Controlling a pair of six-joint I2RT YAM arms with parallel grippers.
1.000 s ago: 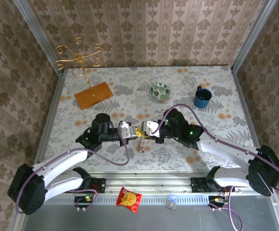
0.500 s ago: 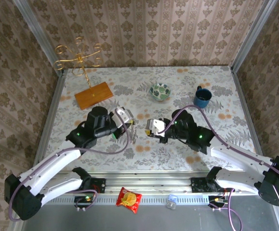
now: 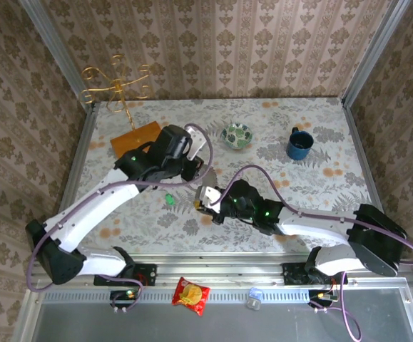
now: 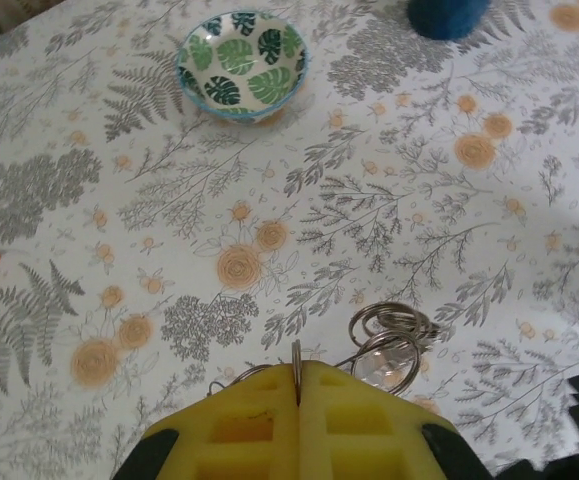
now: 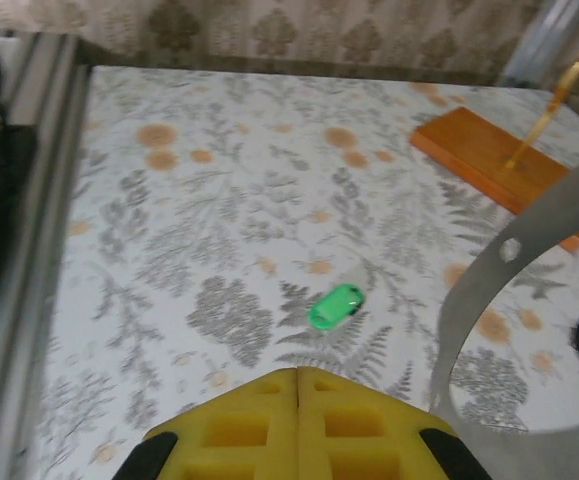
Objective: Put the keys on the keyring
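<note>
Spotting the green key (image 5: 336, 305) straight away: tiny, glossy, bright green, rounded head, lying flat on the flowered table (image 5: 169, 200). Over to the keyring (image 4: 387, 335): thin grey wire carrying a bunch of coiled metal rings, overlapping one another; hard to tell whether resting on the table or hanging just above it. Through the left wrist camera, getting that keyring close up, with the leaf-patterned bowl (image 4: 241, 65) and the blue mug (image 4: 447, 15) further back. Through the right wrist camera, getting the green key instead, plus the orange wooden base (image 5: 489, 155) beyond it. From overhead, taking in both arms meeting mid-table and a red snack packet (image 3: 191, 295) down past the near edge. Seeing the left fingers (image 4: 254, 425) squeezed together, clamped on a thin edge of the keyring, with the rings just past the tips and off to the right. Seeing the right fingers (image 5: 239, 420) pressed pad to pad, with the green key just ahead of the tips, apart from them, on the bare table.
</note>
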